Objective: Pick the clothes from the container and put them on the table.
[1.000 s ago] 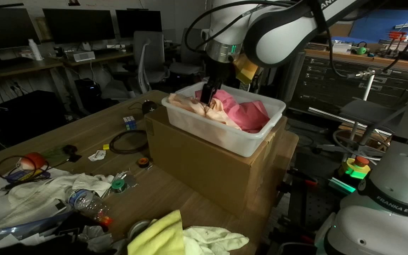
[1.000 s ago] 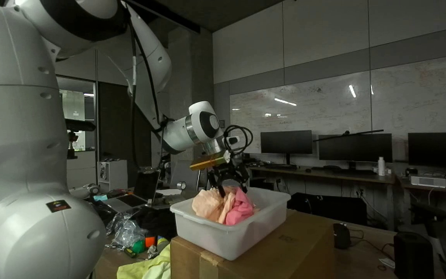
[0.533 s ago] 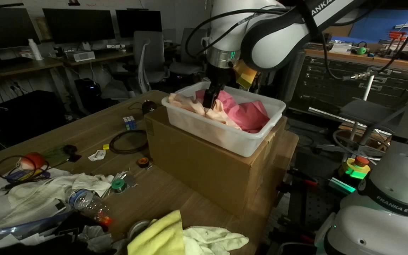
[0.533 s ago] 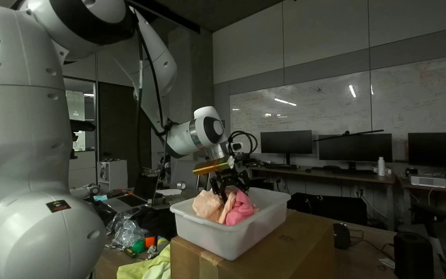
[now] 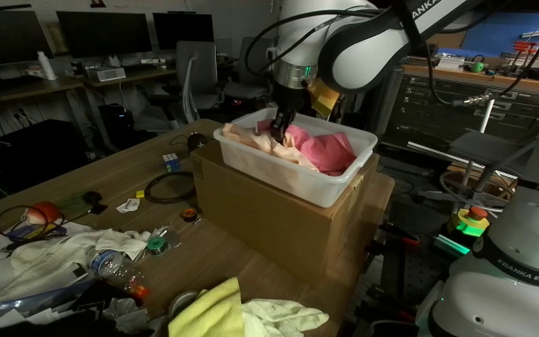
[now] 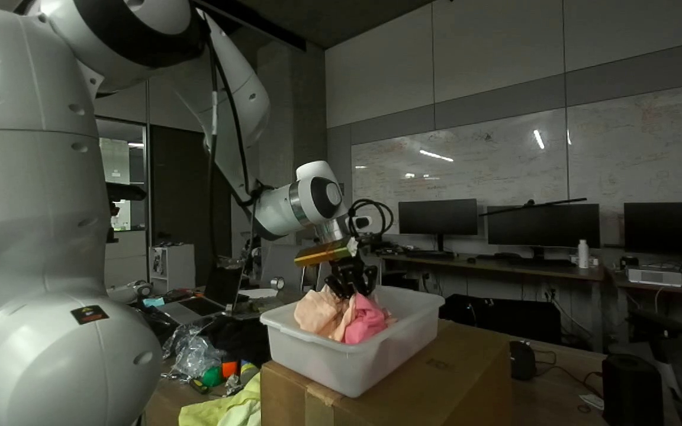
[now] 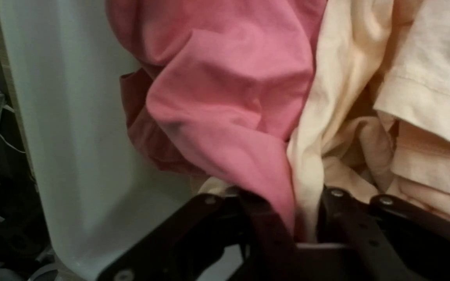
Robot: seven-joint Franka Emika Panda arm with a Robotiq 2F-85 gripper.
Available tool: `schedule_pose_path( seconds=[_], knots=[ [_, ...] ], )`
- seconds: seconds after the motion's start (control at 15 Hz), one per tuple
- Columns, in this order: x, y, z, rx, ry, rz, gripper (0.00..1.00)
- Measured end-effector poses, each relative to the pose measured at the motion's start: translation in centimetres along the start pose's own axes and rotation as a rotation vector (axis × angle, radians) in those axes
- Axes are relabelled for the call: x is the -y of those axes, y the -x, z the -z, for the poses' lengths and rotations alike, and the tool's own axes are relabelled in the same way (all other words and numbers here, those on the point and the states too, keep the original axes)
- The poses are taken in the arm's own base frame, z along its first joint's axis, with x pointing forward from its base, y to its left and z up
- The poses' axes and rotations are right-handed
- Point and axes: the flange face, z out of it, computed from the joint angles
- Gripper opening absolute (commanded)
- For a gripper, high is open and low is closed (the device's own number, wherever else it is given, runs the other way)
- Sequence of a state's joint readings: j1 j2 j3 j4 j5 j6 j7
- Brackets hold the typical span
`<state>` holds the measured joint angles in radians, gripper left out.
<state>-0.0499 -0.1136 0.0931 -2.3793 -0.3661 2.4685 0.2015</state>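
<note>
Pink clothes (image 7: pixel 229 89) and peach clothes (image 7: pixel 432 93) lie crumpled in the white container (image 5: pixel 274 173). My gripper (image 6: pixel 356 293) reaches down into the middle of the pile, where the two colours meet. Its fingers (image 7: pixel 344 218) have drawn together, and a pink fold and a peach fold run bunched between them in the wrist view. The fingertips are buried in cloth, so how deep they sit is hidden. The table (image 5: pixel 190 267) carries a yellow cloth (image 5: pixel 213 309) and a pale green one (image 5: pixel 281 316) close to its near edge.
Beneath the container stands a tall cardboard box (image 5: pixel 255 220). Elsewhere on the table are a whitish towel (image 5: pixel 63 252), a plastic bottle (image 5: pixel 110 267), a green spool (image 5: pixel 156 245) and a puzzle cube (image 5: pixel 171 162). The container's wall (image 7: pixel 68 156) runs close beside the gripper.
My gripper came down a little into the clothes, and then its jaws closed in on the pink and peach folds. The container has stayed where it was.
</note>
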Motion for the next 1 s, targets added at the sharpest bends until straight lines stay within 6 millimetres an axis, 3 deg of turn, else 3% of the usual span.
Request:
schedule_pose_path(
  seconds=[0.27,0.47,0.73,1.0],
  knots=[
    [0.1,-0.3,2.0,-0.049,0.001,-0.036,0.11],
    [0.2,-0.4,5.4,-0.126,0.002,-0.099,0.10],
    [0.7,0.3,13.3,-0.281,-0.012,-0.213,0.10],
    [1.9,2.9,22.9,-0.438,-0.070,-0.344,0.10]
  ],
)
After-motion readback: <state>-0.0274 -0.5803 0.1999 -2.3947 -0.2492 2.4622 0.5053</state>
